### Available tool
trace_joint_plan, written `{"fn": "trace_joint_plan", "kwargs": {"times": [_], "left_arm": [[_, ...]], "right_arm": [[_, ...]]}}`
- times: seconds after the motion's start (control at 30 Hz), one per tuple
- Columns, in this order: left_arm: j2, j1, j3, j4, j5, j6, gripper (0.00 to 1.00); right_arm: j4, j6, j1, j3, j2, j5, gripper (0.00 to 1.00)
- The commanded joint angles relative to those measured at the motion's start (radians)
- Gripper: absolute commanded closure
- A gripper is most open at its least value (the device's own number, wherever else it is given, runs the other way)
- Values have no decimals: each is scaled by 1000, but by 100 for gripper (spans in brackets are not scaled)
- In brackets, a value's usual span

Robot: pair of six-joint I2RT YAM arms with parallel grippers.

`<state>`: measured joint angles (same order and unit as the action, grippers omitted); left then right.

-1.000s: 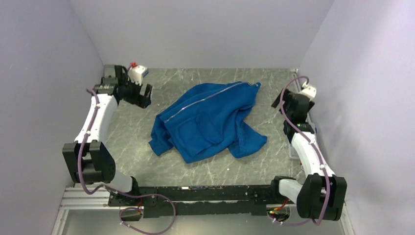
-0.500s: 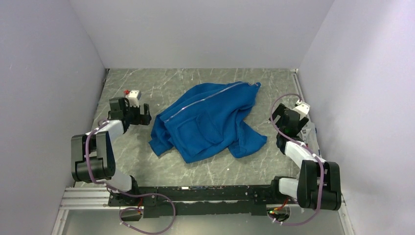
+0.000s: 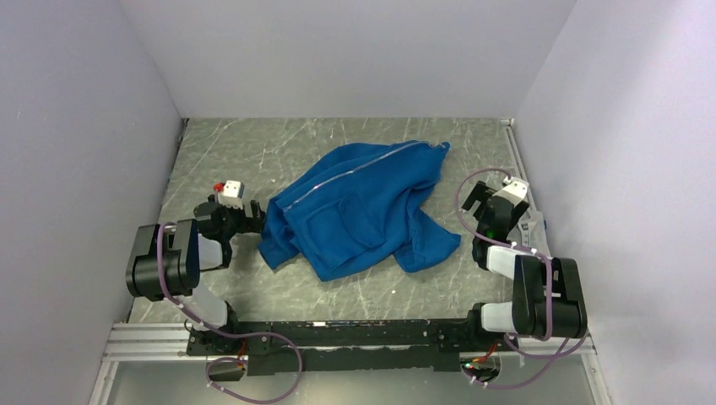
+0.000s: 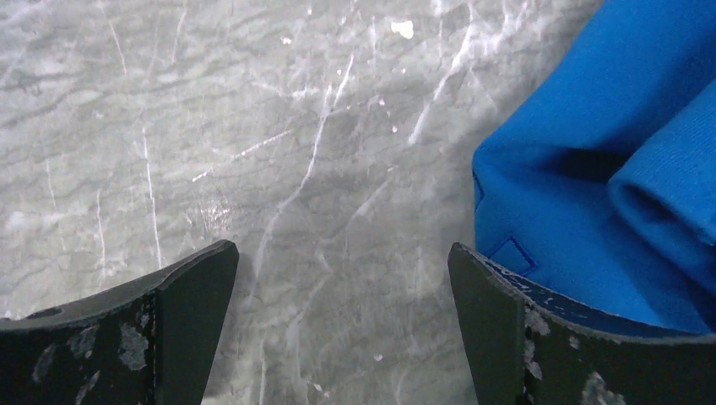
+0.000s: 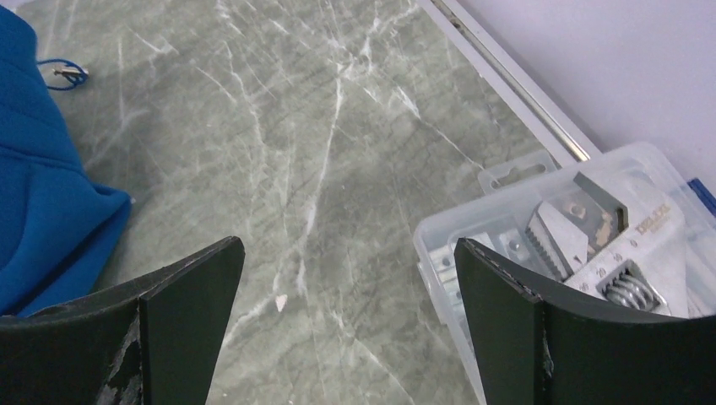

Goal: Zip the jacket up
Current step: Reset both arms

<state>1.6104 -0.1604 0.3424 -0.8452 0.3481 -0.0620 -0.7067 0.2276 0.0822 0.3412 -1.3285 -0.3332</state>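
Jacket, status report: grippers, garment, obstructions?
Left gripper open, empty, at the jacket edge. Right gripper open, empty. Jacket bunched mid-table, zipper line up. Clear wrench box by right gripper, off the jacket.

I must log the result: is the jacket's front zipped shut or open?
Open, it seems, though the jacket shows one unbroken silvery zipper line from hem to collar, with no lining visible between the edges.

Bare table left and beyond jacket heap, 3 walls enclosing, plastic box at right edge
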Motion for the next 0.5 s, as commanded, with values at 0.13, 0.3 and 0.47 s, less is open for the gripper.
{"fn": "trace_joint_plan", "kwargs": {"times": [0.13,0.3,0.47], "left_arm": [[27,-2,-8,-237,13,30,0],[22,-2,-24,-261,-10,38,0],[17,-2,17,-169,-2,23,0]], "right_arm": [[-171,12,-37,-105,66,-137,0],[-243,-114,-93,-31,-108,-66,0],[-617,-184,-139,-170,-175,-55,0]]}}
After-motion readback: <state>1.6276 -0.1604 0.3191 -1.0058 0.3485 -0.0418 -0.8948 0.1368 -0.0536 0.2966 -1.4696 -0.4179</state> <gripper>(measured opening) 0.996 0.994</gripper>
